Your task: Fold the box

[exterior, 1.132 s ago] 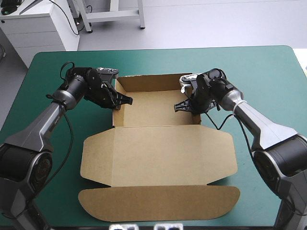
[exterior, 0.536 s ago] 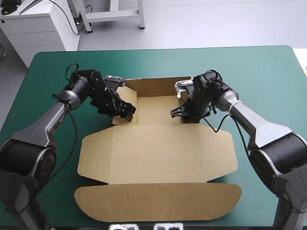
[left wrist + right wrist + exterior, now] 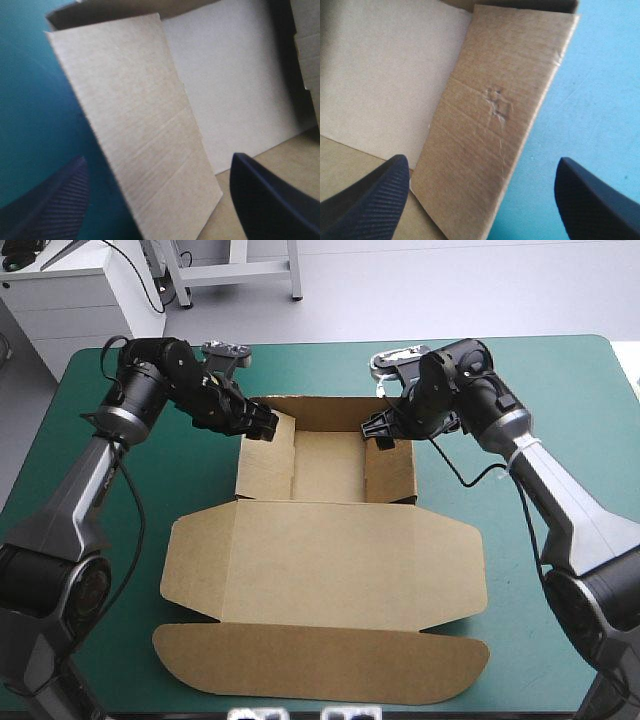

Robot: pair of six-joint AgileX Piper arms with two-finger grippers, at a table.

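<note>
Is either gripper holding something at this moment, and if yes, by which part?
Nothing is held. The left gripper is open astride one raised side wall of the box. The right gripper is open astride the opposite wall.

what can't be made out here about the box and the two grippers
- High view: whether the left gripper touches the box wall; the gripper covers the spot.
- High view: same for the right gripper, hidden by its wrist.
- Wrist views: the rounded near flap, outside both frames.
</note>
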